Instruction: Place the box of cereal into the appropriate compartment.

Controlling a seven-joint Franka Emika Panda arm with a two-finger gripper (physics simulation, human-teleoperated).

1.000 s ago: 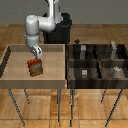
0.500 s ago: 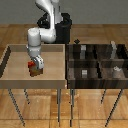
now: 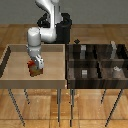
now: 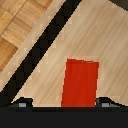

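The small flat cereal box with red top and tan-brown front (image 3: 35, 70) sits directly beneath the gripper (image 3: 35, 65), on the floor of the large light wooden tray (image 3: 15, 80). The wrist view shows its red face (image 4: 79, 82) off-centre between the two finger tips, close to the right one, and the jaws appear wide open around it, and I judge the grasp not yet made, while closing, carriage and release remain outstanding. The white arm is folded with the wrist pointing straight down, and the dark brown four-cell wooden bin (image 3: 98, 62) with its cell holding the tall pale grey upright block (image 3: 114, 50) lies well apart from the tool, toward the exterior view's right.
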